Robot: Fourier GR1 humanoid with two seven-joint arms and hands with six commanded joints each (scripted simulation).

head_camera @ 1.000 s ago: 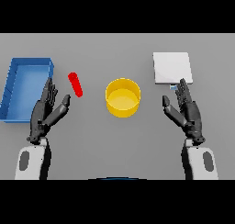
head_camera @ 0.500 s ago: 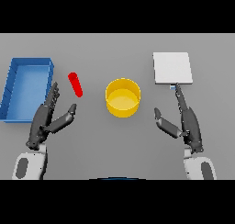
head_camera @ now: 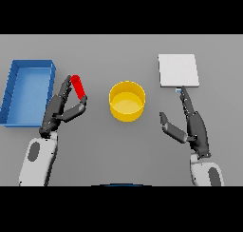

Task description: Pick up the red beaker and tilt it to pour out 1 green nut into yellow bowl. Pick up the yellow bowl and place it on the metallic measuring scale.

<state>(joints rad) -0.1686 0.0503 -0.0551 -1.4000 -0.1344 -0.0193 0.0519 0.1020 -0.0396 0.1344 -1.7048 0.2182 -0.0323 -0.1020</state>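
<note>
The grey desk (head_camera: 118, 50) carries all items. A blue tray (head_camera: 28, 93) lies at its left side. The metallic measuring scale (head_camera: 178, 70) lies flat at the right rear. The yellow bowl (head_camera: 127, 101) stands upright at the centre, well apart from the scale. The left hand (head_camera: 59, 110) has fingers extended and thumb bent; both are beside the red beaker (head_camera: 78, 87), which lies between tray and bowl. The right hand (head_camera: 187, 124) is open, holding nothing, fingertips near the scale's front edge.
</note>
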